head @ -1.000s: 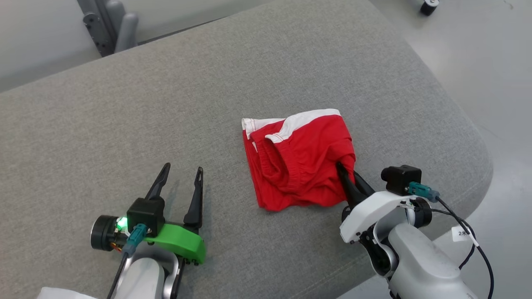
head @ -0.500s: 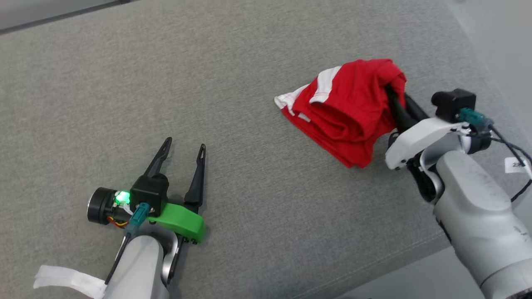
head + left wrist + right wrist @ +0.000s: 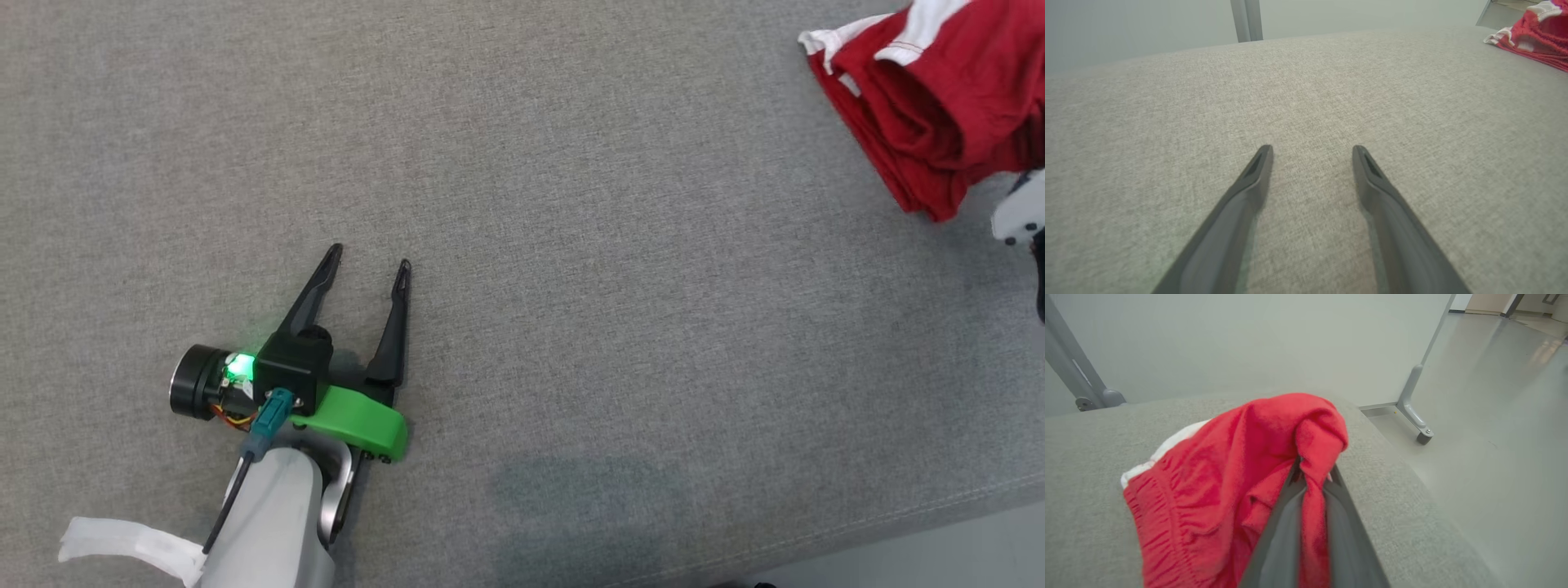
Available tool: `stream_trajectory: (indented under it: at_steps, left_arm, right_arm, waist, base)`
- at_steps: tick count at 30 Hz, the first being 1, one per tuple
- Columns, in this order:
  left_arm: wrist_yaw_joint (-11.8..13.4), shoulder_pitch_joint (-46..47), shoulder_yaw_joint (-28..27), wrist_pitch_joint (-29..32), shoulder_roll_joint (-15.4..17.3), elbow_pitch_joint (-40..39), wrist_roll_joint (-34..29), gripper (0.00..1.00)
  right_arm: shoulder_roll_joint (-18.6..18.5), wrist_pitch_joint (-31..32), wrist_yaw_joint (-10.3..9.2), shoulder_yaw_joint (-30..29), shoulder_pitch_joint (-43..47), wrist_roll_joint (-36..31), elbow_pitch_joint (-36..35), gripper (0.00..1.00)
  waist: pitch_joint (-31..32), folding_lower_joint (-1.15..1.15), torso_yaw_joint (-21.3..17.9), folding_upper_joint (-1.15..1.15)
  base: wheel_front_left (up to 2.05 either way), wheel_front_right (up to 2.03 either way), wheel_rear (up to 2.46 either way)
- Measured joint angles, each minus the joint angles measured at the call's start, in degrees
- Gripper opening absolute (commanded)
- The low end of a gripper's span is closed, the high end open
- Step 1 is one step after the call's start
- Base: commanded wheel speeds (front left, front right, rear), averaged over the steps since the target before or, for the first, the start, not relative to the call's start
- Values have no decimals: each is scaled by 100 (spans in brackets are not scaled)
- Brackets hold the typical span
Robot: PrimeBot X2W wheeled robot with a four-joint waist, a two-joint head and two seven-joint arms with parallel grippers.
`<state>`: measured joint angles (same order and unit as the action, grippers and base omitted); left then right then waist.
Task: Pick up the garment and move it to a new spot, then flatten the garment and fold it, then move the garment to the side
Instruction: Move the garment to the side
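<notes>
**Operator:** Where is the garment sitting right now?

**Spotter:** The red garment (image 3: 939, 106), with its white band, is lying bunched at the far right of your head view and running off that picture's top and right edges. Part of it is resting on the grey cushion (image 3: 571, 245), and one fold is being held up.

**Operator:** What is holding it?

**Spotter:** Your right gripper (image 3: 1312, 473) is. In the right wrist view you are seeing its two fingers pressing together on a twist of red cloth. The cloth is draping over the tips and hanging down between them.

**Operator:** How much room am I getting around it?

**Spotter:** On the garment's right, the cushion's rounded edge is running just beside the cloth. Past that edge the pale floor (image 3: 1494, 437) is lying lower, with a partition foot (image 3: 1414, 420) standing on it well apart. On the garment's left, bare cushion is stretching wide, all the way to your left gripper (image 3: 369, 258). The cushion's near edge, with its seam (image 3: 922, 502), is showing at the lower right of your head view.

**Operator:** And the left gripper?

**Spotter:** It is low over the cushion at the lower left, with its fingers spread wide and gripping nothing, well apart from the garment. You cannot tell whether its tips are touching the fabric. In its wrist view, cushion is showing between the two fingers, and the garment is peeking in at the top right corner.
</notes>
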<state>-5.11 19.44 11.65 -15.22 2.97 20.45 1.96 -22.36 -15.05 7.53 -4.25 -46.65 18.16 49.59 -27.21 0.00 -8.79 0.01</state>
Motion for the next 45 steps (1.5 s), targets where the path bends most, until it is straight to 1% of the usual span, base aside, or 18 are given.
stream_trajectory:
  at_steps: [5,6,7,8,10,14,17,20,25,28,31,37,40,45]
  left_arm:
    - [1,22,37,0,-8,5,-8,100]
    - [1,22,40,1,-7,13,-8,100]
    - [2,21,41,1,-4,20,-9,100]
    - [7,19,41,1,-4,24,-9,100]
    - [9,-3,27,2,-2,41,-9,100]
    - [27,-52,-13,2,5,111,-9,100]
    - [42,-128,-20,3,4,143,2,100]
    - [63,-194,-37,5,3,159,58,100]
    - [149,-380,-96,8,-4,177,154,100]
    - [212,-515,-174,8,-4,199,221,100]
    - [272,-656,-255,8,-7,207,293,100]
    - [345,-1013,-456,8,-9,214,431,100]
    - [368,-1167,-501,8,-12,207,503,100]
    - [420,-1432,-586,8,-13,192,571,100]
  right_arm:
    - [-29,0,0,-967,437,-549,248,0]
    - [-25,0,0,-1147,516,-661,268,17]
    - [-9,-1,0,-1318,573,-791,292,83]
    - [22,0,0,-1494,614,-895,312,100]
    - [129,-1,0,-1764,656,-1109,220,100]
    - [327,-1,0,-2225,721,-1592,-282,100]
    - [527,-1,-1,-2251,791,-1853,-789,100]
    - [817,-1,0,-1912,889,-1848,-1295,100]
    - [1082,-1,0,-925,1358,-1501,-1908,100]
    - [1189,-1,0,-432,1716,-1269,-2131,100]
    - [1296,-1,0,-82,2088,-1111,-2203,100]
    - [1543,-1,0,252,2821,-934,-2224,100]
    - [1644,-1,0,191,3116,-850,-2228,100]
    - [1802,-1,0,289,3506,-798,-2227,100]
  waist:
    - [2,0,63,0]
    - [18,0,68,0]
    - [35,0,72,0]
    - [54,0,75,0]
    - [100,0,74,0]
    - [213,0,59,0]
    - [324,0,54,0]
    - [466,0,60,0]
    - [763,0,111,0]
    - [963,0,173,0]
    - [1165,0,265,0]
    - [1540,0,524,0]
    - [1702,0,675,0]
    - [2002,0,872,0]
  base:
    - [0,0,0]
    - [0,0,0]
    - [0,0,0]
    - [0,0,0]
    - [0,0,0]
    - [0,0,0]
    - [0,0,0]
    - [0,0,0]
    - [0,0,0]
    - [0,0,0]
    - [0,0,0]
    - [0,0,0]
    - [0,0,0]
    - [0,0,0]
